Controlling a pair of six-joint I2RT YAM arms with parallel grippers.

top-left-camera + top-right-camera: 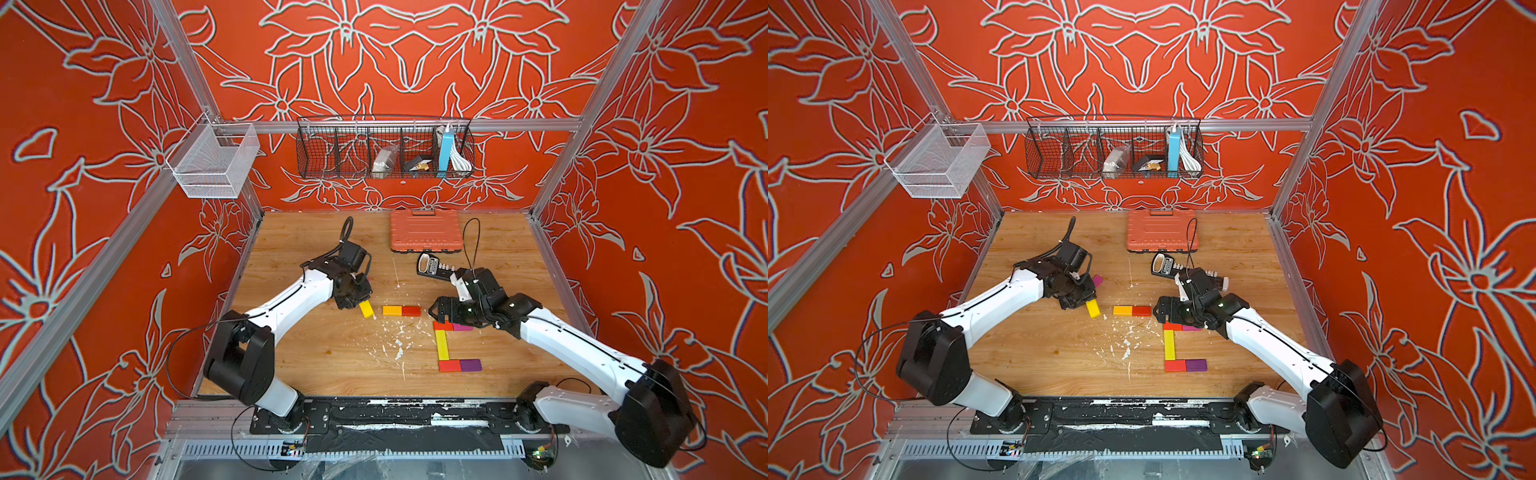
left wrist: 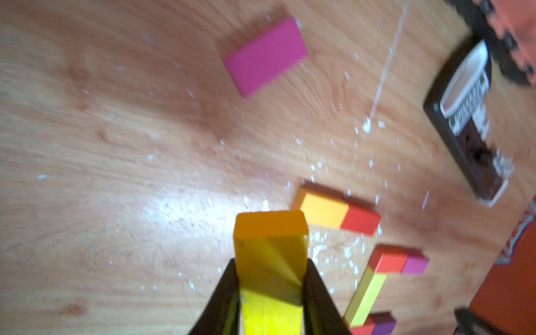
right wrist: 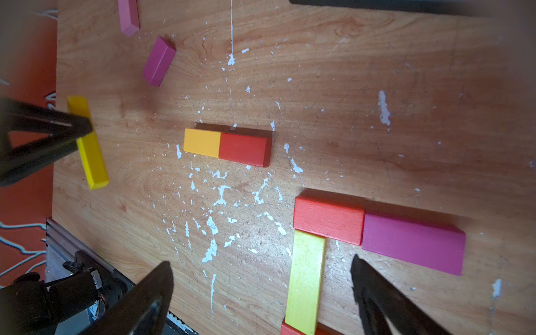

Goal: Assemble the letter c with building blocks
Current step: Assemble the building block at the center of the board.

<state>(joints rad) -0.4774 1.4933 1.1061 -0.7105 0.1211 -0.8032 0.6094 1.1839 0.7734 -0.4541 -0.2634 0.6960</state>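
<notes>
On the wooden table (image 1: 316, 361), the left gripper (image 2: 271, 278) was clamped across a long yellow block (image 2: 271, 252), one finger on each long side. In both top views this block sat left of centre. Its long axis was slanted, with the free end pointing toward the near edge and slightly right. Whether it touched the wood could not be told.

Just to its right lay an orange block (image 1: 392, 310) and a red block (image 1: 411, 311), end to end, their shared long axis running left to right.

Farther right lay a partial letter. A second yellow block (image 1: 441, 345) had its long axis running near to far. A red-and-magenta pair (image 3: 377, 232) lay across its far end and a red-and-purple pair (image 1: 460, 365) at its near end, both pairs pointing right.

The right gripper (image 3: 261, 265) hovered over the letter's far end, jaws wide apart, holding nothing. A loose magenta block (image 2: 265, 56) lay beyond the left gripper.
</notes>
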